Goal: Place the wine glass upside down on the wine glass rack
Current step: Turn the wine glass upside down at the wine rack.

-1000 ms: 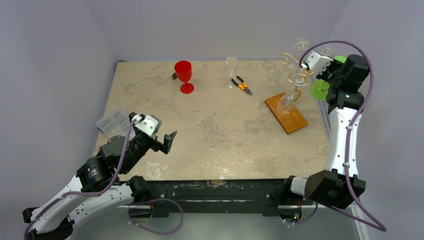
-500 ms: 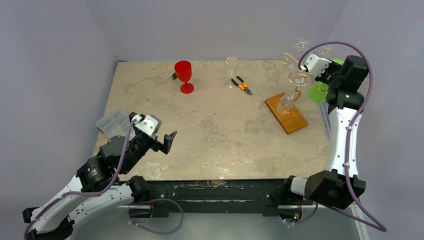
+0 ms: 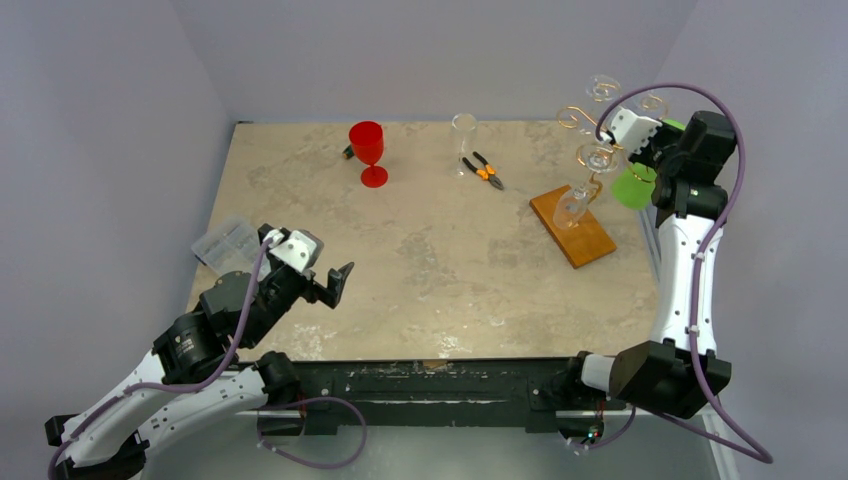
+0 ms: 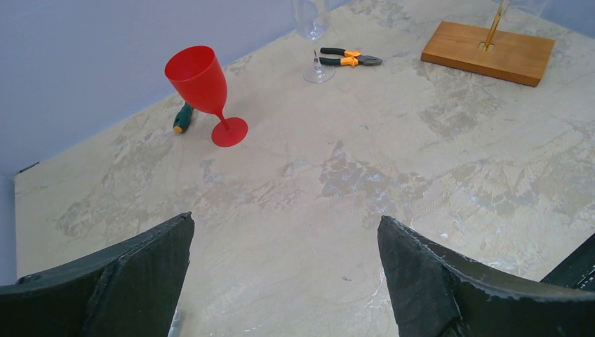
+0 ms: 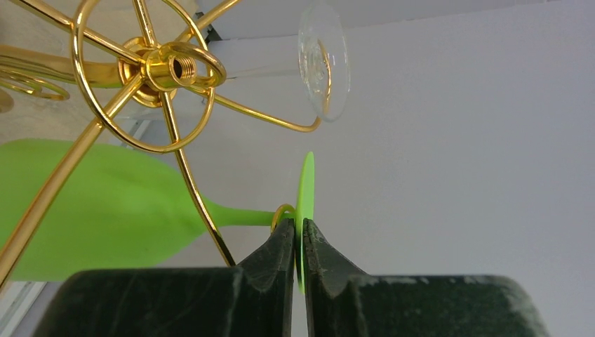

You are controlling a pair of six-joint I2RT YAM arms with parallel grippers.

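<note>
Right gripper point(image 5: 298, 242): pinched nearly shut on the foot of the green wine glass point(image 5: 105, 210), inverted, its stem in a curl of the gold wine glass rack point(image 5: 165, 67); step judged release, next needing gentle opening and straight withdrawal; left gripper point(image 4: 284, 274) wide open, empty.

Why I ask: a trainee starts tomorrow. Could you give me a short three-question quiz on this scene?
1. True or false: the left pincer is holding a glass.
2. Which part of the green wine glass does the right pincer pinch? A) bowl B) stem C) foot
3. Fill in: beside the upright clear glass lie orange-handled ____.
Key: 1 false, it is open and empty; 2 C; 3 pliers.
</note>
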